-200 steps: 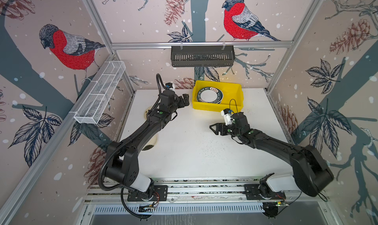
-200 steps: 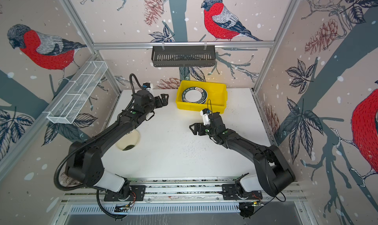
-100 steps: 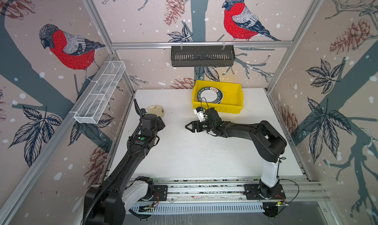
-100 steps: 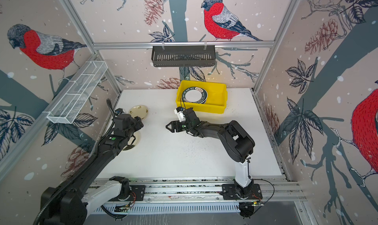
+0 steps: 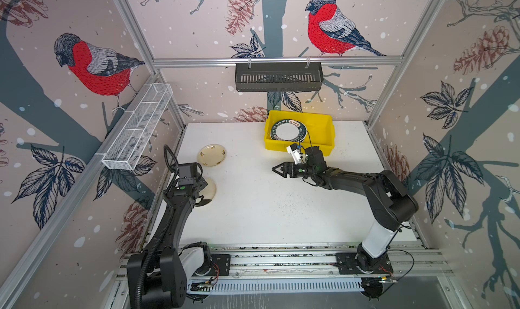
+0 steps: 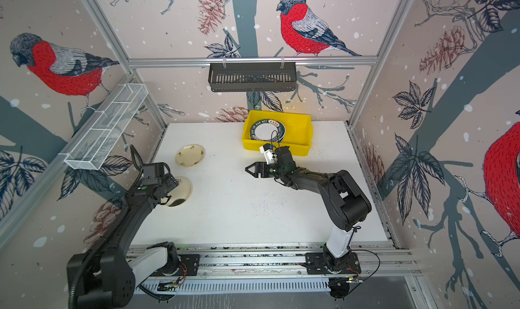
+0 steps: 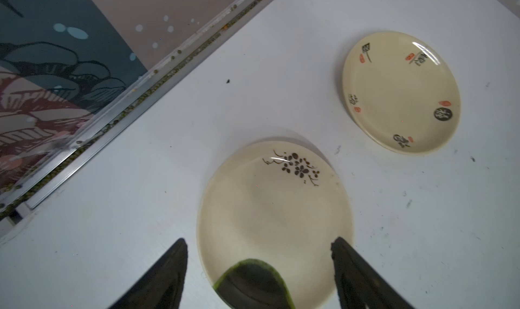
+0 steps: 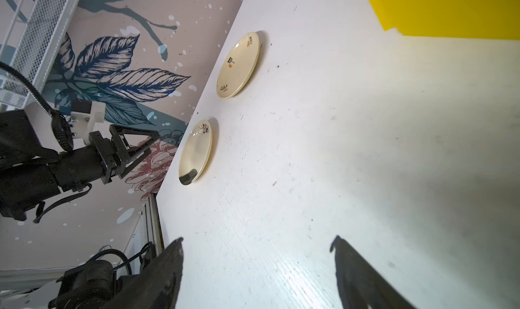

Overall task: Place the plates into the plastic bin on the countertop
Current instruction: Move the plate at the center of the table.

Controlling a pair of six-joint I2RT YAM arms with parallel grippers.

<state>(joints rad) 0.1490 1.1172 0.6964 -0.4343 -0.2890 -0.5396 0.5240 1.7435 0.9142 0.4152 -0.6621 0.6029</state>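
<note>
**Location type:** robotics laboratory test cell.

**Identifying features:**

1. Enclosure. An aluminium frame point(image 5: 275, 59) carries flat wall panels point(image 5: 197, 26) printed with birds, branches and pine cones.
2. Mounting. A left arm point(image 5: 171, 220) and a right arm point(image 5: 349, 179), both black, are mounted on a slotted base rail point(image 5: 281, 261) along the front edge. There is exposed wiring point(image 5: 215, 269) at the bases.
3. Work surface. A white speckled tabletop point(image 5: 281, 209) fills the floor of the enclosure.
4. Props. A yellow bin point(image 5: 320, 133) and cream plates point(image 5: 211, 155) rest on the tabletop. A dark slotted basket point(image 5: 278, 77) and a white mesh basket point(image 5: 138, 127) hang from the frame.
</note>
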